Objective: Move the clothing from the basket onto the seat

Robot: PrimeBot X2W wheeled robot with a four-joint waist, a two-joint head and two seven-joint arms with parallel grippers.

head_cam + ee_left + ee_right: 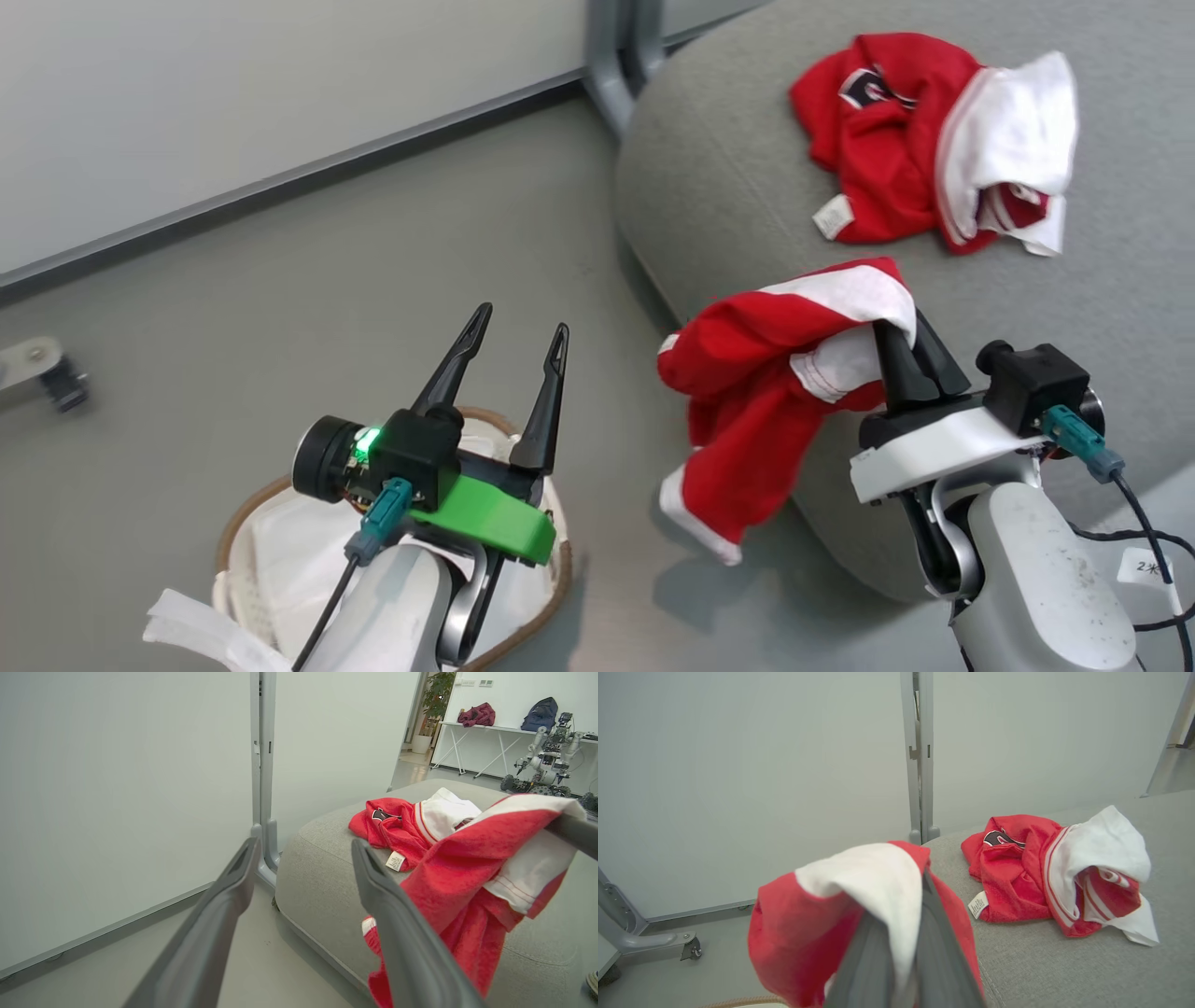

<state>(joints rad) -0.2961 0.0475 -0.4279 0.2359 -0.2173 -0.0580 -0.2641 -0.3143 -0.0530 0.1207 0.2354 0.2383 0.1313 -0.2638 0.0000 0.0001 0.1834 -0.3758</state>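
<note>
Head cam looks steeply down on floor (373,280) and seat (738,177). Wrist cams sit low facing wall (117,788), sharing clothing (1017,882).

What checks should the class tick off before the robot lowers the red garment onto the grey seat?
1. Right gripper shut on the held garment: ok.
2. Held garment fully over the seat: not ok, lower part hangs off its edge.
3. Free seat space beside the laid garment: ok.
4. Left gripper open and empty: ok.
5. Basket emptied: cannot tell, the left arm hides part.
</note>
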